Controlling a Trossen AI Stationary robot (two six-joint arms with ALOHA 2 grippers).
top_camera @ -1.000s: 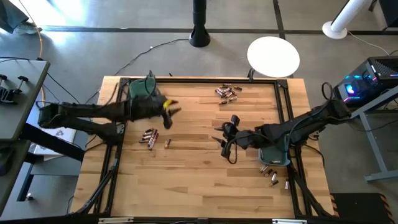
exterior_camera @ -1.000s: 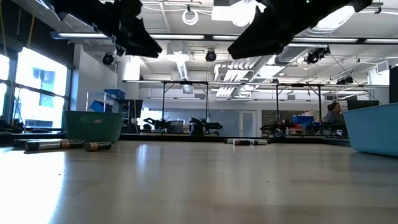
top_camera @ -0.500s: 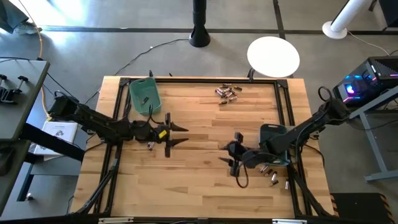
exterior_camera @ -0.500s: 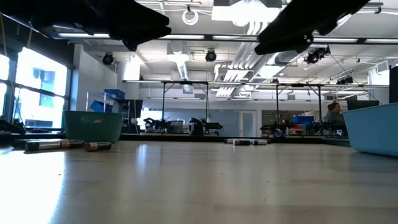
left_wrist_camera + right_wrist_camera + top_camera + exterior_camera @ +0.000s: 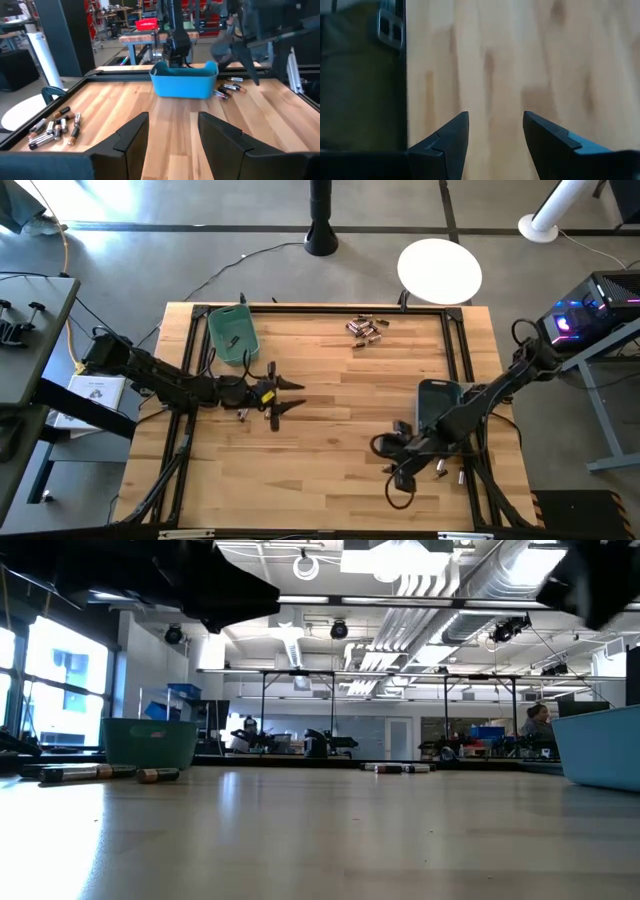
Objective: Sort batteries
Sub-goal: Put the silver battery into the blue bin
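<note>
This is a robotics lab or workshop in an open industrial hall. The low view shows exposed ducts and ceiling lights above rows of metal-framed benches with more arms, and a person at the far right. From above, a wooden table stands on a concrete floor beside a computer with lit parts.

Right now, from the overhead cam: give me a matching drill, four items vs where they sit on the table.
Items:
1. green plastic bin
2. blue-grey plastic bin
3. far-edge cluster of small cylindrical batteries
4. open right gripper

Places:
A. right side, mid table
B. far left corner
C. near edge, right of centre
D. far edge, centre-right

Pairs: 1-B, 2-A, 3-D, 4-C
</note>
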